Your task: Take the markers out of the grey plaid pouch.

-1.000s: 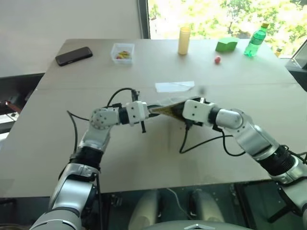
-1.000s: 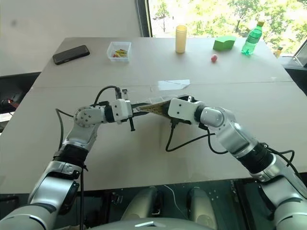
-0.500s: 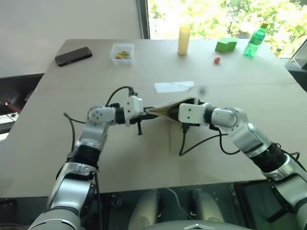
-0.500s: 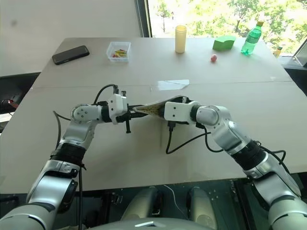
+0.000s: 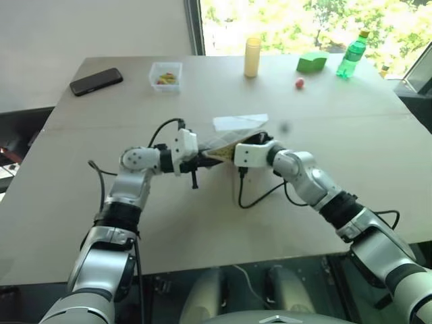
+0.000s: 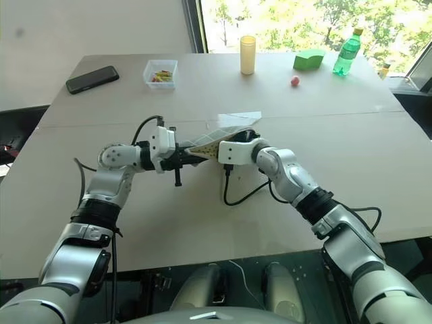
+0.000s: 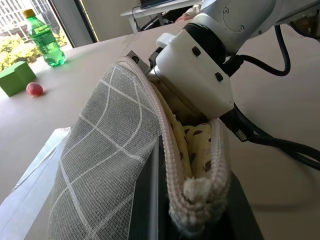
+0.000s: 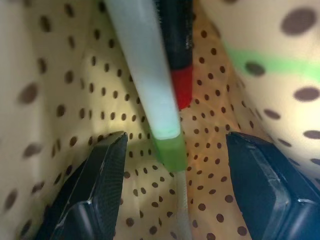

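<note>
Reaching into the pouch for a marker

The left gripper (image 6: 181,158) pinched the grey plaid pouch (image 7: 107,165) rim; the right gripper (image 8: 172,170), inside, stood wide astride the mint marker (image 8: 142,70): close squarely on its barrel.

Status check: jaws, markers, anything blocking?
Left gripper shut on grey plaid pouch. Right gripper open inside, straddling mint marker. Nothing blocking.

Tan table (image 5: 378,175); sunlit window (image 5: 283,20) behind; grey wall (image 5: 88,27).

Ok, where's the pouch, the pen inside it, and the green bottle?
grey plaid pouch (image 7: 100,165): left wrist view, checked outer side.
marker (image 8: 145,80): right wrist view, pale barrel.
green bottle (image 5: 347,57): left eye view, body.
</note>
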`<state>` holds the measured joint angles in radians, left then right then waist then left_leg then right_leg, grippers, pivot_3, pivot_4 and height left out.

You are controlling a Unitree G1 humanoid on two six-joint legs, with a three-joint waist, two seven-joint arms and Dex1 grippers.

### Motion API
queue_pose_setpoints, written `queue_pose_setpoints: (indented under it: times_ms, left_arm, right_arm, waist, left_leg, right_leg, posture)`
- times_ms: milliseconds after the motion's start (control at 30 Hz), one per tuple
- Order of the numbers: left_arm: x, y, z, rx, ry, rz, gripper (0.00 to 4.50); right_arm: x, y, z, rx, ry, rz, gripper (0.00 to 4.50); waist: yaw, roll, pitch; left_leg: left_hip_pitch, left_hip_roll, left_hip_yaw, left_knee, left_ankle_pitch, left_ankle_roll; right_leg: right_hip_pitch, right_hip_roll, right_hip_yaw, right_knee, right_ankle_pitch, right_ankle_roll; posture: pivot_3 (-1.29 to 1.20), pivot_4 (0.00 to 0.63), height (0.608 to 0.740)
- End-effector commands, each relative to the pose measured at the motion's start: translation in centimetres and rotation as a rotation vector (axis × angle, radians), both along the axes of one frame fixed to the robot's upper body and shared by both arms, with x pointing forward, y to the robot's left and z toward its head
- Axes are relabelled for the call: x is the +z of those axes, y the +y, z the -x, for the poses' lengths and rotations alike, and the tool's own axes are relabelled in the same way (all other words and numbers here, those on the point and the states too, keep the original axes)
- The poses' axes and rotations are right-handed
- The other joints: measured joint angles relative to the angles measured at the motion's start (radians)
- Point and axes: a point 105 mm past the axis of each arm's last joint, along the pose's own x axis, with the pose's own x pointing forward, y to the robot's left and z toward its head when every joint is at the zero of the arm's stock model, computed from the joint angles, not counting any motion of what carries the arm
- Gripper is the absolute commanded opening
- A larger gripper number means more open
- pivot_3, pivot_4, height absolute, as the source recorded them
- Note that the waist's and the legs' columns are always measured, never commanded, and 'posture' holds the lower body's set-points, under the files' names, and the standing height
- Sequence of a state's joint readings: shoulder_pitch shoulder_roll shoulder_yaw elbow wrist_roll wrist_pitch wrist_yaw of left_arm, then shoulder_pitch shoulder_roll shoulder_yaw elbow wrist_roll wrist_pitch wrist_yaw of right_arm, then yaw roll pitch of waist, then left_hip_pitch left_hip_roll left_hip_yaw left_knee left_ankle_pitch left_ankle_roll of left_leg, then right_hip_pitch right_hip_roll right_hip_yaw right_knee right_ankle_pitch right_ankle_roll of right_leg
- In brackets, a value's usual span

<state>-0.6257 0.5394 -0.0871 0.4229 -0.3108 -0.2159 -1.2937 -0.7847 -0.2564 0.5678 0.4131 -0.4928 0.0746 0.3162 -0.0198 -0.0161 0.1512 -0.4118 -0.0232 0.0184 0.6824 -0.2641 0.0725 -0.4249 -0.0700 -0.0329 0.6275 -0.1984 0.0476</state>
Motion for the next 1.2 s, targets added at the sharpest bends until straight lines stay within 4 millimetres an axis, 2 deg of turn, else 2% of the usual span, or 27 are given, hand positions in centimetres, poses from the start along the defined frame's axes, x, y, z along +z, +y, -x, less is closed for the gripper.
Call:
queue_pose_setpoints:
  times_ms: [33,67,100,133,200,300,400,667,767,933,1067,1133,1200]
  left_arm:
    - [1.6,-0.4,0.8,-0.049,-0.067,0.045,0.00]
    - [1.5,-0.4,0.9,-0.049,-0.066,0.044,0.00]
    - [1.4,-0.3,0.8,-0.045,-0.062,0.042,0.00]
    - [1.3,-0.1,0.8,-0.040,-0.060,0.039,0.00]
    - [1.0,0.2,0.6,-0.025,-0.062,0.031,0.00]
    - [0.8,0.4,0.2,0.012,-0.069,0.042,0.00]
    - [0.7,0.3,-0.3,0.045,-0.042,0.098,0.00]
    - [1.0,-0.2,-1.1,-0.004,0.051,0.162,0.00]
    - [1.0,-0.8,-1.3,-0.030,0.087,0.179,0.00]
    - [1.7,-1.0,-1.6,-0.061,0.116,0.193,0.00]
    - [1.6,-1.1,-1.8,-0.077,0.123,0.191,0.00]
    - [1.6,-1.3,-1.6,-0.097,0.126,0.180,0.00]
    - [1.4,-1.6,-1.3,-0.125,0.115,0.154,0.00]
  right_arm:
    - [-1.2,0.2,-0.5,-0.013,0.008,-0.057,3.19]
    - [-1.5,0.0,-0.6,-0.015,0.008,-0.048,2.68]
    - [-1.6,-0.3,-0.7,-0.019,0.008,-0.046,2.45]
    - [-1.6,-0.7,-0.8,-0.023,0.006,-0.047,2.04]
    - [-1.1,-1.8,-0.9,-0.039,-0.018,-0.047,1.01]
    - [-0.2,-3.4,-0.3,-0.047,-0.039,-0.052,0.05]
    - [1.1,-4.9,1.0,-0.053,-0.050,-0.066,0.04]
    - [4.3,-7.0,4.9,-0.073,0.003,-0.144,0.03]
    - [4.6,-7.5,6.4,-0.065,0.044,-0.159,0.01]
    - [5.3,-7.7,7.4,-0.073,0.081,-0.217,0.01]
    - [4.4,-8.1,7.8,-0.063,0.139,-0.137,0.01]
    - [3.7,-8.0,7.6,-0.053,0.167,-0.086,0.58]
    - [3.4,-7.7,7.0,-0.051,0.164,-0.050,1.33]
  waist:
    - [-0.002,0.000,0.000]
    - [-0.002,0.000,0.000]
    - [-0.002,0.000,0.000]
    - [-0.001,0.000,0.000]
    - [0.000,0.000,0.000]
    - [0.008,0.000,0.000]
    - [0.009,0.001,0.000]
    - [0.007,0.001,0.000]
    - [0.012,0.001,0.000]
    - [0.010,0.000,0.000]
    - [0.010,0.000,0.000]
    - [0.010,0.000,0.000]
    - [0.009,0.000,0.000]
  left_leg:
    - [0.001,0.000,0.000,-0.001,0.000,-0.001]
    - [0.001,0.000,0.000,-0.001,0.000,-0.001]
    - [0.001,0.000,0.000,-0.001,0.000,-0.001]
    - [0.001,0.000,0.000,-0.001,0.000,-0.001]
    - [0.001,0.000,0.000,-0.001,0.000,-0.001]
    - [0.001,0.000,-0.001,-0.001,0.000,-0.001]
    - [-0.001,-0.001,-0.002,-0.001,0.000,-0.001]
    - [-0.001,0.000,0.000,0.000,0.000,0.000]
    - [-0.002,0.000,-0.001,0.001,0.000,0.001]
    - [-0.002,0.000,-0.001,0.002,-0.001,0.002]
    - [-0.002,0.000,-0.001,0.002,-0.001,0.002]
    - [-0.002,-0.001,-0.001,0.002,-0.001,0.002]
    - [-0.002,-0.001,-0.001,0.002,-0.001,0.002]
  right_leg:
    - [0.000,0.000,0.000,0.000,0.000,0.000]
    - [0.000,0.000,0.000,0.001,0.000,0.000]
    - [0.000,0.000,0.000,0.001,0.000,0.000]
    - [0.000,0.000,0.000,0.000,0.000,0.000]
    - [0.000,0.000,0.001,0.000,0.000,0.000]
    - [0.000,0.000,0.000,0.000,0.000,0.000]
    - [0.000,-0.001,0.000,-0.001,0.000,0.000]
    - [-0.002,0.000,0.001,0.002,0.000,0.000]
    - [-0.001,0.000,0.000,0.002,0.000,0.000]
    - [0.000,0.000,0.000,0.001,0.000,0.000]
    - [0.000,0.000,0.000,0.001,0.000,0.000]
    - [0.000,0.000,0.000,0.001,0.000,0.000]
    - [0.000,0.000,0.000,0.000,0.000,0.000]
  posture:
    - [0.00,0.150,0.740]
    - [0.00,0.150,0.740]
    - [0.00,0.150,0.740]
    - [0.00,0.150,0.740]
    - [0.00,0.150,0.740]
    - [0.00,0.150,0.740]
    - [0.00,0.150,0.740]
    - [0.00,0.150,0.740]
    - [0.00,0.150,0.740]
    - [0.00,0.150,0.740]
    - [0.00,0.150,0.740]
    - [0.00,0.150,0.740]
    - [0.00,0.150,0.740]
